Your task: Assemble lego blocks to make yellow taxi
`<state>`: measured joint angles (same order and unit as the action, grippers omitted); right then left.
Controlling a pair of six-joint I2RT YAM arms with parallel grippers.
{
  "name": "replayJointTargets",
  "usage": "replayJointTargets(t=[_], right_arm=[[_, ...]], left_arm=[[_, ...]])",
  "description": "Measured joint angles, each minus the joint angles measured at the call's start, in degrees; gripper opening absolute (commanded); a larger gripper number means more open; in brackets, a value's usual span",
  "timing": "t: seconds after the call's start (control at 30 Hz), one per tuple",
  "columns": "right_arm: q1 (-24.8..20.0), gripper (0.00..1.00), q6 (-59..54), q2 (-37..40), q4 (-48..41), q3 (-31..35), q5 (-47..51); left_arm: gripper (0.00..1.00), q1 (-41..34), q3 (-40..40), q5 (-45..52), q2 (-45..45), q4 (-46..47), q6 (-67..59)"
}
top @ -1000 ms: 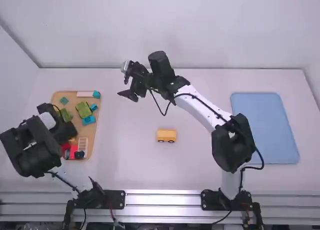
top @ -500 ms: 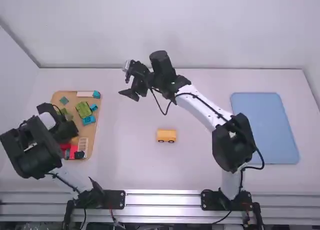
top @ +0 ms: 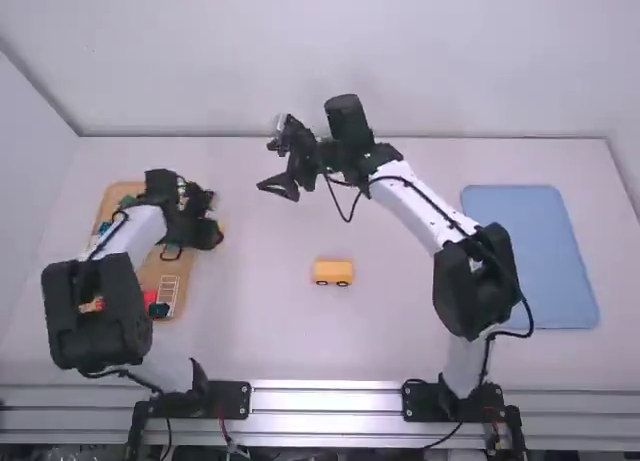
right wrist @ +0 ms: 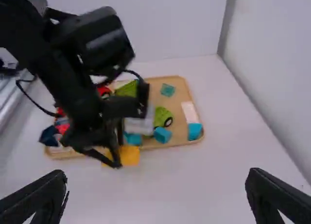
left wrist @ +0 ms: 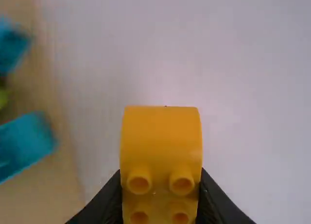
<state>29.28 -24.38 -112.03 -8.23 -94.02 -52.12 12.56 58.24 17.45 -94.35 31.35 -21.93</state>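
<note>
The left gripper (left wrist: pixel 159 186) clasps the block (left wrist: pixel 161 139) at the high view's left; the right (right wrist: pixel 156 175), upper centre, is spread. The car (top: pixel 333 272) sits just below centre: best steadied, then the block squared above and pressed straight down.

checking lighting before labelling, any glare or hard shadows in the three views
High view: bright glare on the metal rail, table lit evenly; left wrist view: yellow block bright, its stud hollows darker, no hard shadow; right wrist view: left arm dark against pale surroundings.
</note>
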Motion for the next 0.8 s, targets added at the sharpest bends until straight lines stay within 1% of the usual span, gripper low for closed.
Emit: replayJointTargets(t=[0.07,0.1,0.2,0.23,0.3,0.37,0.43,0.47,0.53,0.6,0.63,0.73,0.8], right_arm=[[-1.6,0.98,-2.6,0.3,-5.9,0.0,-1.3],[-2.7,0.98,-4.8,0.8,-10.5,0.0,-1.2],[-4.7,0.98,-9.0,2.8,-17.7,0.1,-0.3],[-4.7,0.98,-9.0,2.8,-17.7,0.1,-0.3],[-6.3,0.98,-12.0,6.9,-21.0,1.7,0.1],[-7.3,0.98,-13.2,10.5,-21.5,4.1,0.0],[-8.3,0.98,-14.1,14.5,-20.7,7.4,-0.1],[-9.3,0.98,-14.6,18.4,-18.5,11.3,-0.2],[-9.8,0.98,-14.6,20.6,-15.7,14.3,-0.2],[-10.8,0.98,-13.9,24.7,-10.0,20.9,-0.2],[-10.8,0.98,-13.9,25.3,-9.3,22.0,-0.2],[-11.2,0.98,-13.3,29.6,-4.3,29.9,0.0],[-11.3,0.98,-12.7,31.2,-1.9,32.7,0.0]], left_arm=[[0.04,-5.1,0.0,0.2,0.0,0.6,-6.1],[0.03,-8.0,0.0,0.4,0.0,0.5,-9.4],[0.02,-13.0,0.0,0.6,0.0,0.2,-15.0],[0.02,-13.0,0.0,0.6,0.0,0.2,-15.0],[0.02,-16.3,0.0,0.7,0.0,1.2,-19.1],[0.06,-18.1,0.0,0.8,0.0,1.4,-21.5],[0.08,-20.8,0.0,0.9,-0.4,1.4,-24.7],[0.11,-23.5,0.0,0.1,-1.3,1.2,-27.5],[0.1,-25.3,0.0,-0.9,-2.0,0.9,-29.2],[0.09,-28.6,0.0,-2.9,-3.5,0.8,-33.1],[0.09,-29.2,0.0,-3.3,-3.7,0.9,-34.1],[0.14,-32.1,0.0,-5.4,-5.0,0.9,-39.7],[0.19,-32.6,0.0,-6.2,-5.4,0.9,-41.2]])
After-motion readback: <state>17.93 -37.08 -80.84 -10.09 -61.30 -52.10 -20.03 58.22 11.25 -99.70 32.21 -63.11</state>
